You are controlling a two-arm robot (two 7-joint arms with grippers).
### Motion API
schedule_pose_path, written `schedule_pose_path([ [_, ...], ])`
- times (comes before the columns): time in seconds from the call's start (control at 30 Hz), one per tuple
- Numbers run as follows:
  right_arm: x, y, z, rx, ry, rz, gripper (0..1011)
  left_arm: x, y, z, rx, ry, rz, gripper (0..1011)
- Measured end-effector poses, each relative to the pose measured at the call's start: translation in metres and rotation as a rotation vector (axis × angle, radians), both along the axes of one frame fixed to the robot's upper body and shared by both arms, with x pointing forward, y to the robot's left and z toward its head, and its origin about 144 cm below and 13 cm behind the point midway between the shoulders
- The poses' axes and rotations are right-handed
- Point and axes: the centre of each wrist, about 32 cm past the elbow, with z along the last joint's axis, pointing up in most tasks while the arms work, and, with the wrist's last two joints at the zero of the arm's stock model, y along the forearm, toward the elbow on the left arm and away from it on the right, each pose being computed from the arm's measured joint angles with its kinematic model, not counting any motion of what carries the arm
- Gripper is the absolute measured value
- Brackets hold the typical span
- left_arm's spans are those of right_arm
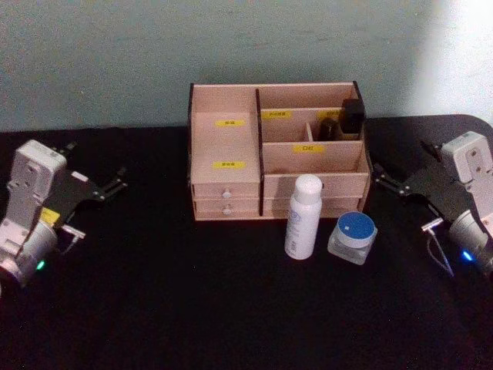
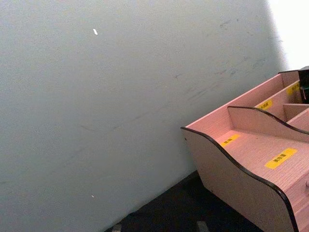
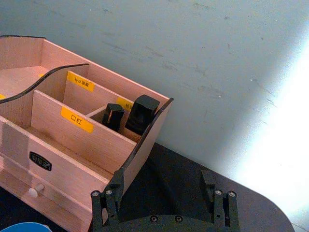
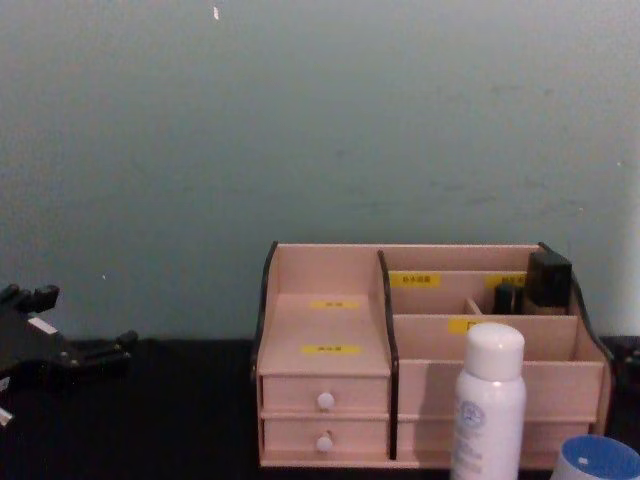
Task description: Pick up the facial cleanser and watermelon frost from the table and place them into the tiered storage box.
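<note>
**Upright cleanser bottle point(image 1: 303, 216) and jar point(image 1: 353, 237) set before box point(image 1: 223, 96)**

The cleanser bottle is seen standing on the bench point(image 1: 192, 308), long axis vertical and cap up, with the blue-lidded jar just beside it. Both are placed nearer the right pincer point(image 1: 379, 177), which is held wide open and empty. The left pincer point(image 1: 119, 181), likewise open and empty, is well apart.

My left gripper point(image 1: 98, 166) and right gripper point(image 1: 400, 163) are flat black pincers on boxy pale-grey wrists. The left wrist point(image 1: 27, 193) bears a yellow sticker point(image 1: 48, 216) and green light point(image 1: 39, 266), the right a blue light point(image 1: 464, 256).
</note>
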Motion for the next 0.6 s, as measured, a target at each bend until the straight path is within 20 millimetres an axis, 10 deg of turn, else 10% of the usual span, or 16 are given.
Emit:
schedule_pose_path([
  [0.6,-0.028,-0.025,0.024,0.094,0.014,0.081,1000,0.000,0.000,0.000,0.000,0.000,0.000,1001],
])
